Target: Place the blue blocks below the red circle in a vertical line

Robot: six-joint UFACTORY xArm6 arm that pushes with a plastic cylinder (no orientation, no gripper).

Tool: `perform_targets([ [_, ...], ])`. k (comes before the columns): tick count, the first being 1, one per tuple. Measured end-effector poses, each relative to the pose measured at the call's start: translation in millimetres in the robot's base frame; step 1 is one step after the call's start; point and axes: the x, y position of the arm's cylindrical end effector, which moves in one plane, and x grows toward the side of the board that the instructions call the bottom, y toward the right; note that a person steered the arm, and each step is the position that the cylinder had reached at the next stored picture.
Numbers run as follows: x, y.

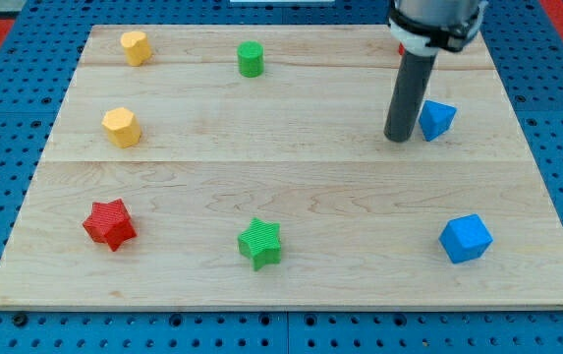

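A blue triangle block (437, 119) lies at the view's upper right. My tip (398, 139) rests on the board just left of it, touching or nearly touching its left side. A blue cube (466, 238) lies at the view's lower right, well below the tip. A red star block (110, 224) lies at the view's lower left. A red circle block is on the board at the upper right, mostly hidden behind my arm.
A green cylinder (251, 59) stands at the top centre. A green star (260, 243) lies at the bottom centre. Two yellow blocks lie at the left, one (136, 46) near the top edge and one (122, 127) below it. The wooden board (291, 167) sits on blue pegboard.
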Motion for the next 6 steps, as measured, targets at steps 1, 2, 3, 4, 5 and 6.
perform_targets([
  [1, 18, 35],
  [2, 11, 51],
  [3, -13, 54],
  [4, -48, 54],
  [5, -82, 58],
  [6, -94, 60],
])
